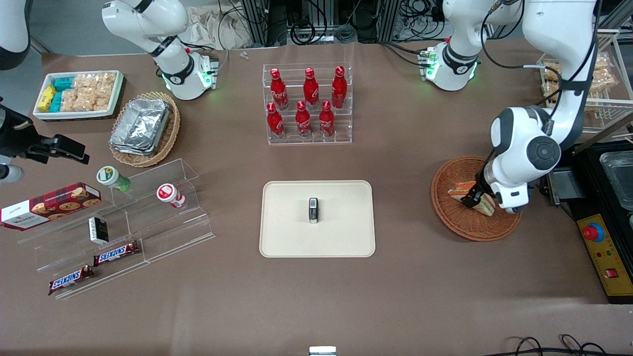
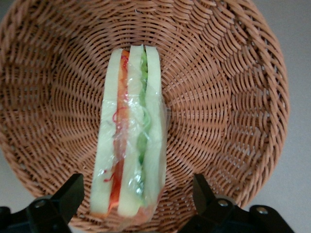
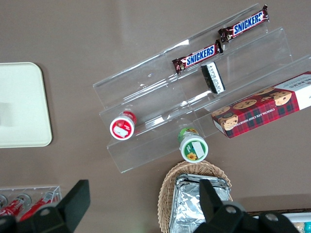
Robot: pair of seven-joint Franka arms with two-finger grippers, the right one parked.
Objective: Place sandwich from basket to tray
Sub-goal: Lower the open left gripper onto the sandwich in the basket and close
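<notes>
- One sandwich (image 1: 473,197), in one reddish basket (image 1: 455,222), with the gripper (image 1: 475,197) down over it, jaws spread either side.
- One tray (image 1: 296,237), one small dark object (image 1: 313,210) on it.
- Six red bottles (image 1: 310,88) in one clear rack (image 1: 346,133).
- Two Snickers bars (image 1: 116,253).
- One cookie box (image 1: 49,204).
- Two small capped jars (image 1: 170,195).
- One tan basket (image 1: 170,133) of foil containers (image 1: 141,124).
- One white bin (image 1: 74,114) of snack packets.
</notes>
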